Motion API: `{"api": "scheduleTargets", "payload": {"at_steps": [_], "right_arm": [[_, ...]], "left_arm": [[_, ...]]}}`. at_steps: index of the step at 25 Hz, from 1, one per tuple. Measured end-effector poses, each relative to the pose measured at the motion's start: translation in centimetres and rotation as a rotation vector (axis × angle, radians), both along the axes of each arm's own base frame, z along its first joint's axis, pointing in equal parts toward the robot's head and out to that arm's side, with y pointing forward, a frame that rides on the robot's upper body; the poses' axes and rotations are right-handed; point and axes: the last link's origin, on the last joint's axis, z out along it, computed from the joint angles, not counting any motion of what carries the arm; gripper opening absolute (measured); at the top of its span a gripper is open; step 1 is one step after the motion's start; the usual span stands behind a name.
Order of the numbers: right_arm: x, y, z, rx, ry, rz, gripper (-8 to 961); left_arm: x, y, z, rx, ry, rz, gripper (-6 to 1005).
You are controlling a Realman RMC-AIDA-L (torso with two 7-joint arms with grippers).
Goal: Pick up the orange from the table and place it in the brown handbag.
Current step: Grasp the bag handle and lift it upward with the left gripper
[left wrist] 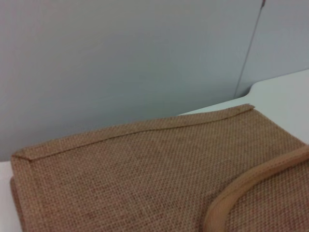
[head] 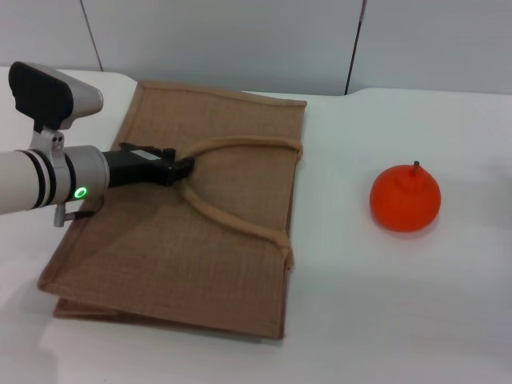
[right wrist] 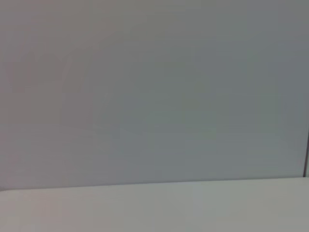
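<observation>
The bag (head: 208, 240) lies flat on the table (head: 384, 304), folded shut, its mouth edge facing the robot's right side. Its tan handle (head: 232, 220) makes a loop across the upper face, running from the rim inward to a bend near the bag's middle. In the left wrist view the same woven cloth (left wrist: 145, 179) fills the lower part, with a stretch of handle (left wrist: 251, 186) curving along one corner and a grey wall behind.

The left gripper (head: 186, 170) reaches in from the robot's left, low over the bag, with its dark tip right at the bend of the handle. It looks to be touching the strap there, though I cannot tell whether the fingers are parted or pinched on it; the tip is too dark and small to read. A green light (head: 80, 192) glows on the wrist just behind it.

The orange (head: 405, 198) sits on the bare table well apart from the bag, off to the robot's right, with its short dark stem pointing up. Nothing touches it.

The right gripper does not show in the head view. Its wrist camera sees only a strip of white tabletop (right wrist: 154, 208) and a plain grey wall (right wrist: 154, 87) beyond it.
</observation>
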Motion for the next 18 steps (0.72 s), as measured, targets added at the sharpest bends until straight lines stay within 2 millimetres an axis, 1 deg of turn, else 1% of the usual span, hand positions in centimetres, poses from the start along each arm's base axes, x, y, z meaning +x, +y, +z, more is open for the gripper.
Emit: {"api": "scheduleTargets", "payload": {"at_steps": [1, 3, 18], "right_arm": [[0.0, -0.01, -0.01, 0.0, 0.0, 0.0, 867], [0.01, -0.02, -0.02, -0.001, 0.0, -0.001, 867], [-0.05, 0.03, -0.03, -0.001, 0.001, 0.001, 868]], "left_arm": [[-0.05, 0.03, 0.01, 0.002, 0.002, 0.003, 476], [-0.08, 0.06, -0.07, 0.006, 0.007, 0.005, 401], [0.21, 0.31, 0.0, 0.018, 0.007, 0.001, 225]]}}
